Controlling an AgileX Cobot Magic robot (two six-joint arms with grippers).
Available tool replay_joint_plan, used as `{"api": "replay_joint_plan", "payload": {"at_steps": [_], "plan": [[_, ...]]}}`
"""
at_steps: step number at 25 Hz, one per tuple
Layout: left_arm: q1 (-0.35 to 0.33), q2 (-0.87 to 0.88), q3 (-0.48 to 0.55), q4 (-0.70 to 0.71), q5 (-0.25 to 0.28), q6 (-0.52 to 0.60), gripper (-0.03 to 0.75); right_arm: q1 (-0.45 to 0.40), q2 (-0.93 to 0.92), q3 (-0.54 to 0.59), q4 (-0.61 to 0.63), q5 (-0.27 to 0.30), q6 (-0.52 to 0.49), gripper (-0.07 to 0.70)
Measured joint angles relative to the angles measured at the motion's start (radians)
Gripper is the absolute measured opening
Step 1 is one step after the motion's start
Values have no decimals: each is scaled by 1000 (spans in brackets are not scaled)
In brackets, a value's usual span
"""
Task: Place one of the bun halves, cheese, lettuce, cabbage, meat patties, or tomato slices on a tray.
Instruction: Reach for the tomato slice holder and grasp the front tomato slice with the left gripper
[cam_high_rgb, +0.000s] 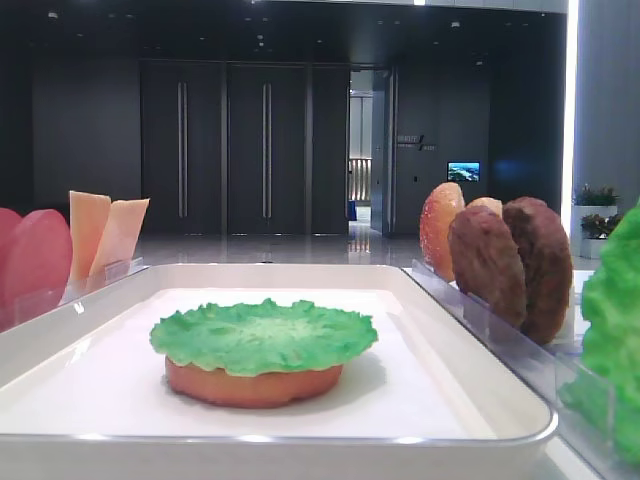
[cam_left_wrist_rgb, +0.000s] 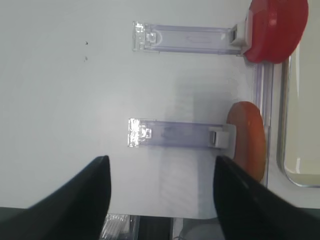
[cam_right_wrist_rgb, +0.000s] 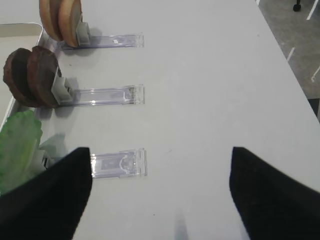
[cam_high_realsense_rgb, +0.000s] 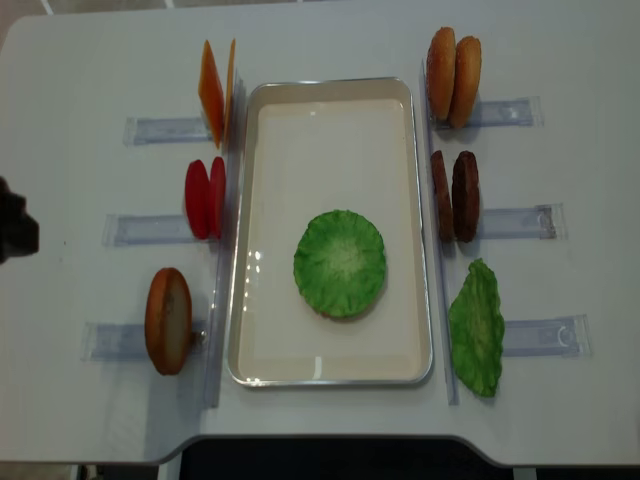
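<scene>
You saw the right tool (cam_right_wrist_rgb: 160, 195) spread wide over the surface (cam_right_wrist_rgb: 215, 90), holding nothing. Three clear racks (cam_right_wrist_rgb: 107, 95) lay in a column. Buns (cam_right_wrist_rgb: 61, 19) stood upright at the far rack, patties (cam_right_wrist_rgb: 31, 76) at the middle one, and lettuce (cam_right_wrist_rgb: 19, 147) by the nearest, beside the left finger (cam_right_wrist_rgb: 47, 200).

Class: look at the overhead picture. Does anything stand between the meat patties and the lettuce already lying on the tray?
Only the tray's raised right rim. The meat patties stand upright just outside it, and the tray floor between rim and lettuce is bare. No fingers are in that stretch.
</scene>
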Motion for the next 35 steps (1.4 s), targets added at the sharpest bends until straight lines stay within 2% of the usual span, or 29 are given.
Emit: {"api": "replay_joint_plan", "payload": {"at_steps": [11,16,21,29,35], "plan": [[0,405,-272,0,5,-20,486,0,0,0,0,0,0,539],[-22,486,-325,35,8,-50,486,0,0,0,0,0,0,539],[-135,488,-328,105,8,-151,486,0,0,0,0,0,0,539],[-346,510,-328,125,8,-345,486,0,0,0,0,0,0,539],[-456,574,-328,164,6,-468,486,0,0,0,0,0,0,539]]}}
